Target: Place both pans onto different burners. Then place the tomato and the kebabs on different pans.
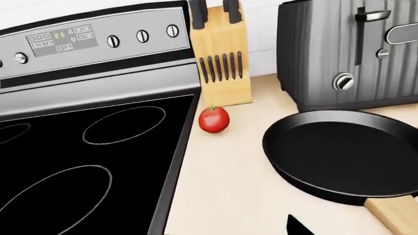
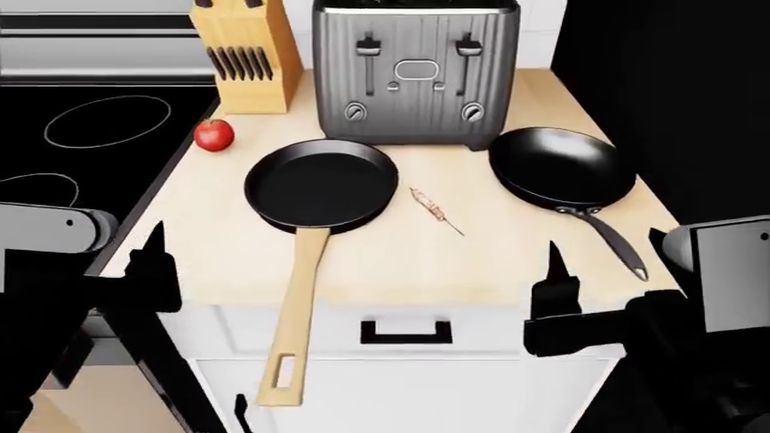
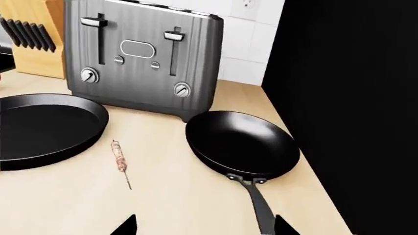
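1. A wooden-handled pan sits on the light wood table, in front of a grey toaster.
2. A metal-handled pan lies to its right; the kebab skewer rests between them, touching neither.
3. The tomato sits near the knife block, just beside the black cooktop, whose burner rings are bare.
4. Left gripper and right gripper hover at the table's near edge, holding nothing; jaws spread in the right wrist view, left unclear.
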